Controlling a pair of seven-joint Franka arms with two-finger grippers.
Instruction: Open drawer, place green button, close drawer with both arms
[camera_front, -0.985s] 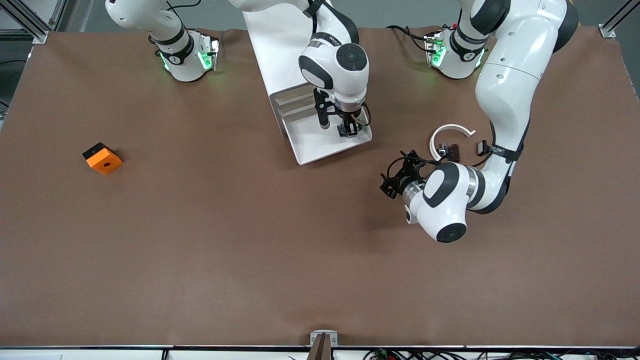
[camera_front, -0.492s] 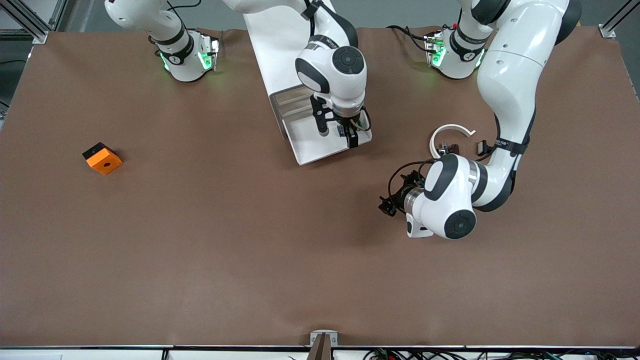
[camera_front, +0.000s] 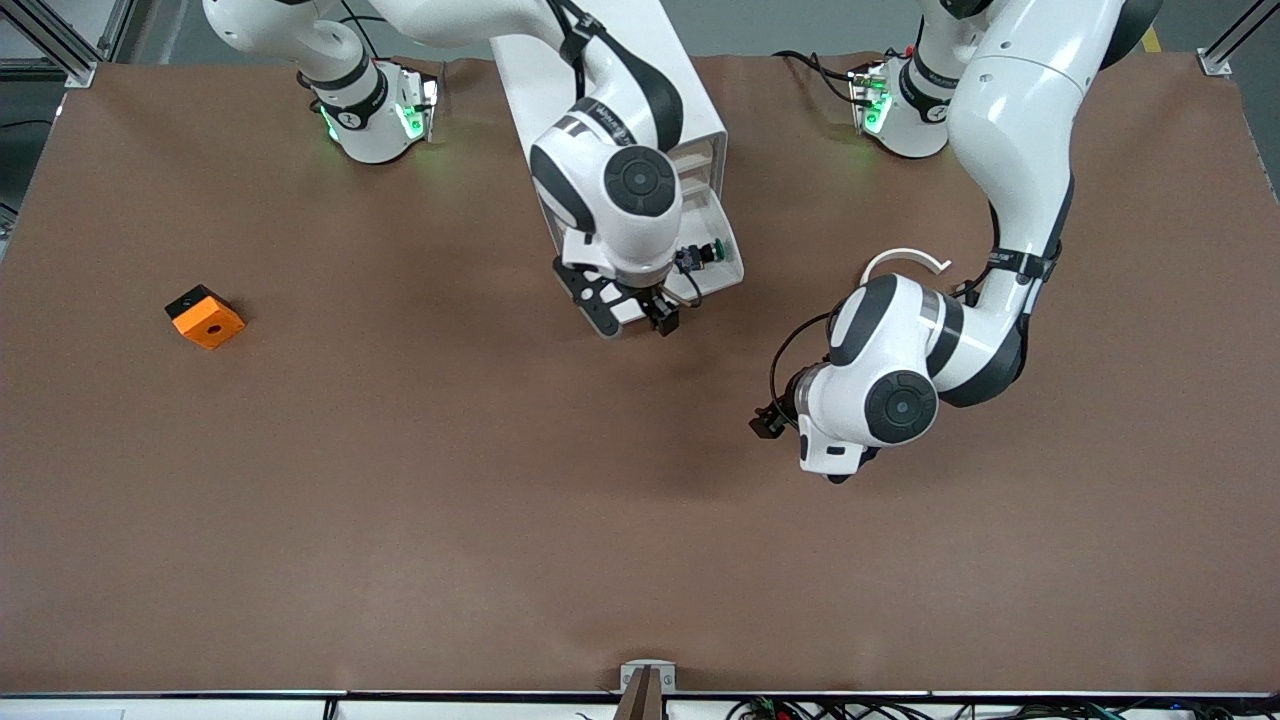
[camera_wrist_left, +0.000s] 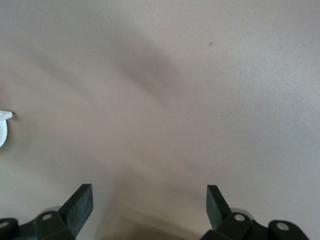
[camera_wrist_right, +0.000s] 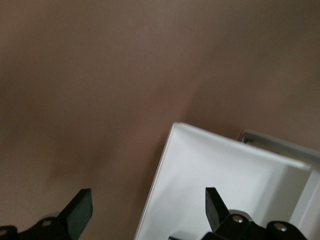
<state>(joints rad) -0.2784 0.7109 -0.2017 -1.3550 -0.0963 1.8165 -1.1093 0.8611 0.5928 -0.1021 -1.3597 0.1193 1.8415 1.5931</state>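
1. The button (camera_front: 708, 251) lies on the white floor of the drawer (camera_front: 728, 262), which stands pulled out from the foot of the white cabinet (camera_front: 690, 110); its green cap shows beside the right arm's wrist.
2. The right hand (camera_front: 628, 310) hangs over the drawer's front edge, fingers (camera_wrist_right: 80, 207) spread wide and holding nothing; the right wrist view shows a corner of the drawer between them.
3. The left hand (camera_front: 775, 420) is well above the bare brown surface (camera_front: 400, 480), nearer the front camera than the cabinet, toward the left arm's end; its fingers (camera_wrist_left: 80, 202) are wide apart and empty.
4. A white curved ring piece (camera_front: 900, 262) lies by the left arm.
5. An orange block (camera_front: 205, 316) with a hole sits toward the right arm's end, well apart from the cabinet.
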